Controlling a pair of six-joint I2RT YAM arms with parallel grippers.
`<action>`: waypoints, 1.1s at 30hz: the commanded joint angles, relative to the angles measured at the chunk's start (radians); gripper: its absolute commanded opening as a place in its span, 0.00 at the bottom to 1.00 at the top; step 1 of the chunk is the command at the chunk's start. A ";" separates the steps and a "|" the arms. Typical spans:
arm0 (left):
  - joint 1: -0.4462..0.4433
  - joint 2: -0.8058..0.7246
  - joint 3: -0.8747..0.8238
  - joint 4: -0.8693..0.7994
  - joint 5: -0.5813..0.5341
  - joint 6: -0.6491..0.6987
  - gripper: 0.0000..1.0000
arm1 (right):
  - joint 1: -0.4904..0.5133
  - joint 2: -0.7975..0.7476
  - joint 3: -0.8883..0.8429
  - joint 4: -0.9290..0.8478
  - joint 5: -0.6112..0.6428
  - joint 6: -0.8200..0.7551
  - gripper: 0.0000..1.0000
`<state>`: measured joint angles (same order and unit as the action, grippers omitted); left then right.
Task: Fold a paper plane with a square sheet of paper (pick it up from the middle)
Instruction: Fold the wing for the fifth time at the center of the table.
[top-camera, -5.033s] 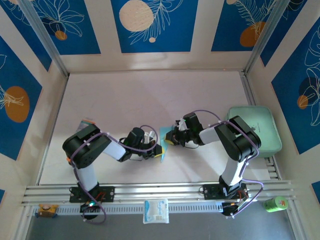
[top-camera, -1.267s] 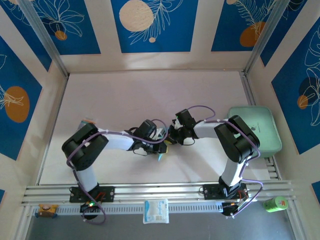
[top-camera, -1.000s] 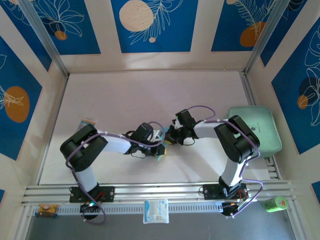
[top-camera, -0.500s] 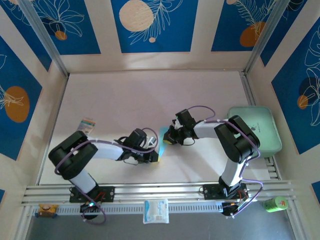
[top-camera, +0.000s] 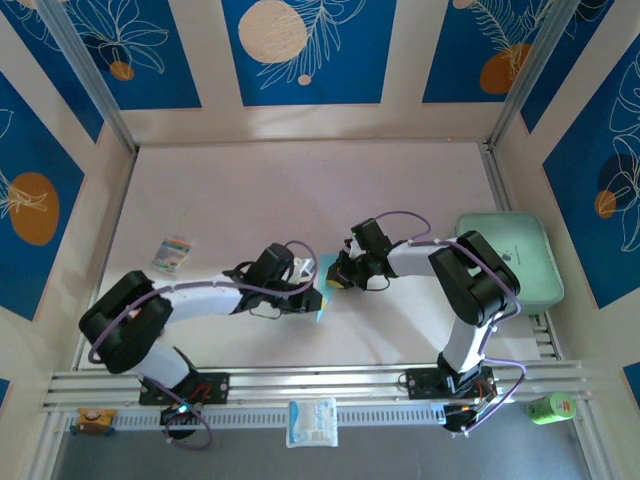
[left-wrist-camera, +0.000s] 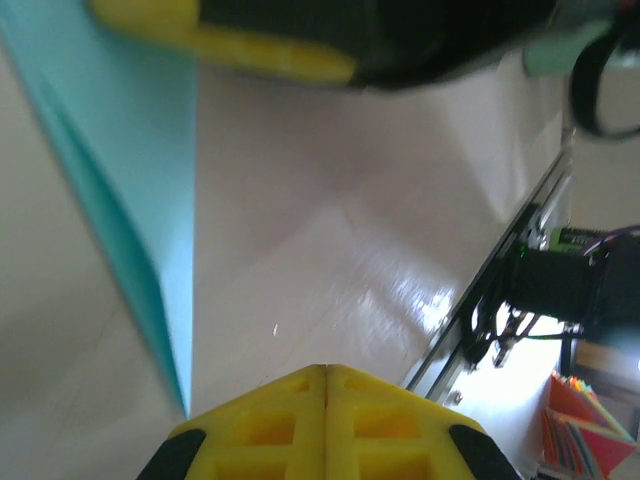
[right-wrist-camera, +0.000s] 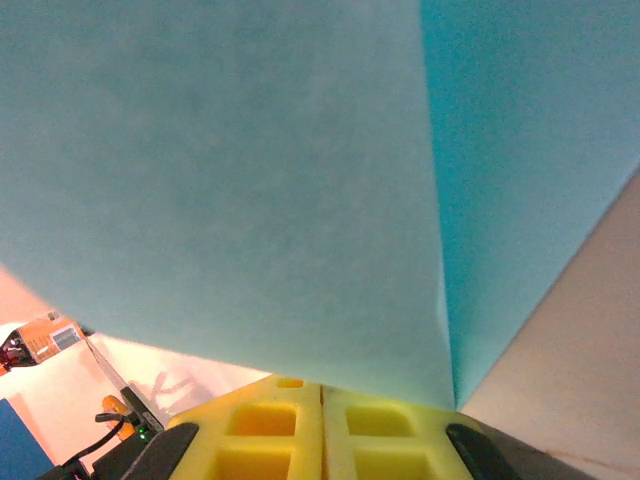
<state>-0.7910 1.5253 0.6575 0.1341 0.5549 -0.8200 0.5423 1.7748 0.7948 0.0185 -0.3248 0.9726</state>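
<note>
**A:** Top external view, nearest edge first: what's there?

**B:** A white packet (top-camera: 311, 422) lies on the rail between the arm bases, with a green can (top-camera: 550, 407) at the right end.

**A:** And further in?

**B:** Both arms reach to mid-table. The left gripper (top-camera: 312, 299) and right gripper (top-camera: 340, 281) are just beside each other. The light blue paper (top-camera: 321, 314) is between them, folded along a crease and poking out on either side.

**A:** How are the jaws?

**B:** The left pair is clenched flush with nothing in it, and the paper's pointed end stops just left of the tips. The right pair is pressed together too. The paper's edge meets its tips, but I cannot tell whether it is pinched.

**A:** Anything beyond that?

**B:** A small striped packet (top-camera: 172, 252) lies to the left, well apart. The mint-green tray (top-camera: 527, 248) is on the right, behind the right arm.
</note>
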 joint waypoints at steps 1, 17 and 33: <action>0.027 0.082 0.061 0.040 -0.014 0.009 0.06 | -0.002 0.017 -0.032 -0.096 0.090 0.009 0.08; 0.036 0.246 0.088 0.006 -0.145 0.019 0.03 | -0.004 -0.004 -0.043 -0.054 0.060 0.013 0.09; 0.036 0.242 -0.075 0.006 -0.044 0.068 0.00 | -0.027 -0.254 -0.123 -0.033 0.071 -0.067 0.14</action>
<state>-0.7567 1.7367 0.6598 0.3016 0.4995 -0.7818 0.5175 1.5486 0.7052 -0.0002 -0.2638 0.9409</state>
